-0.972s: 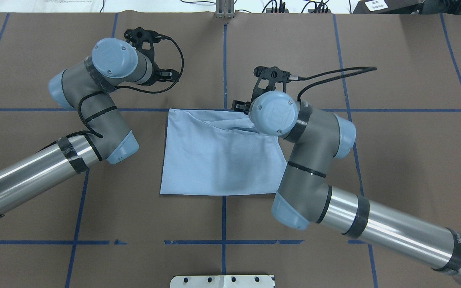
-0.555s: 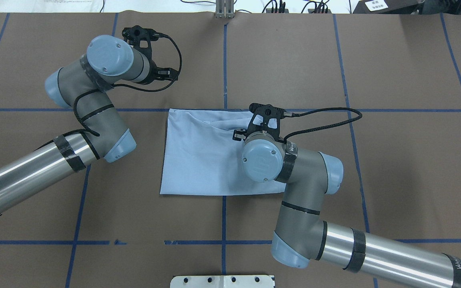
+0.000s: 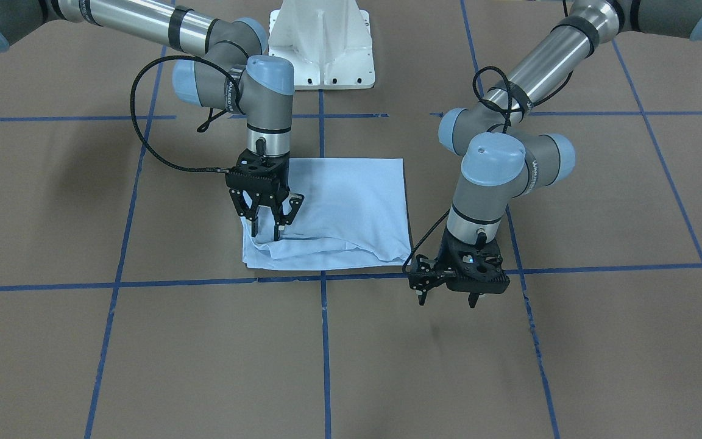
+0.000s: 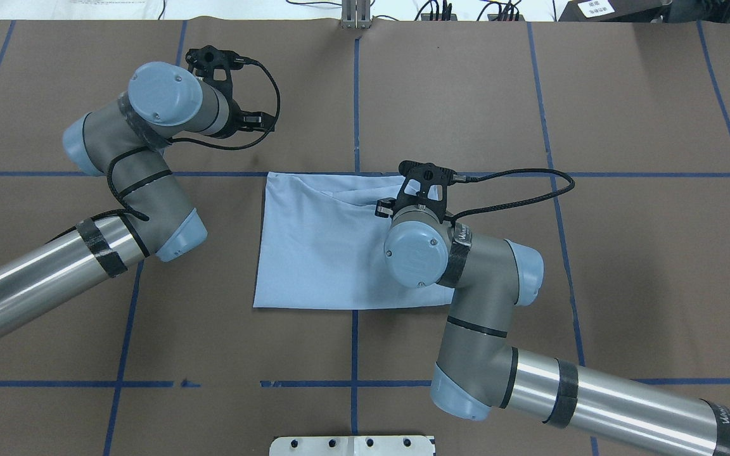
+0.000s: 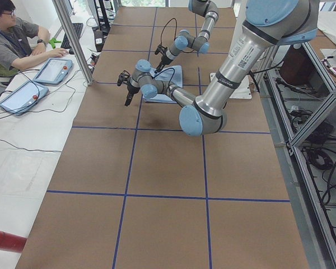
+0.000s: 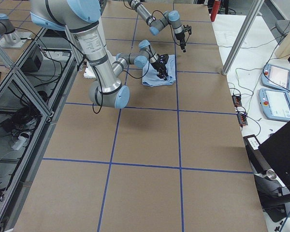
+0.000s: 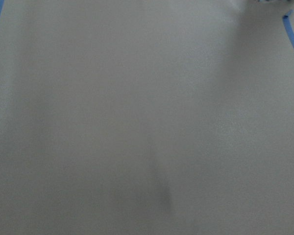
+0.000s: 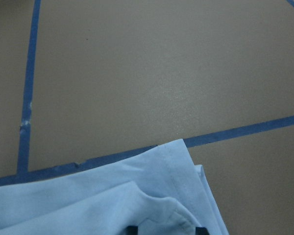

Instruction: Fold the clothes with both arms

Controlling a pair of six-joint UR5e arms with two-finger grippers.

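Front-facing view: the light blue folded cloth T-shirt (image 3: 351, 201) lies flat mid-bench. The right black two-finger gripper (image 3: 265, 231) stands on the shirt's rumpled corner nearest the operators' edge, jaws apart. The left black two-finger gripper (image 3: 446, 297) hangs over the brown paper bench cover (image 3: 144, 341) just beside the neighbouring corner, jaws apart.

Overhead view: the same edge is creased.

Right wrist view: the dark fingertips (image 8: 132, 229) appear to straddle the hem, though they are cropped.

Recommendation: pinch all layers, and bring the left gripper onto its own corner before lifting.

Brown table (image 4: 656, 95) with blue tape lines (image 4: 356, 95)
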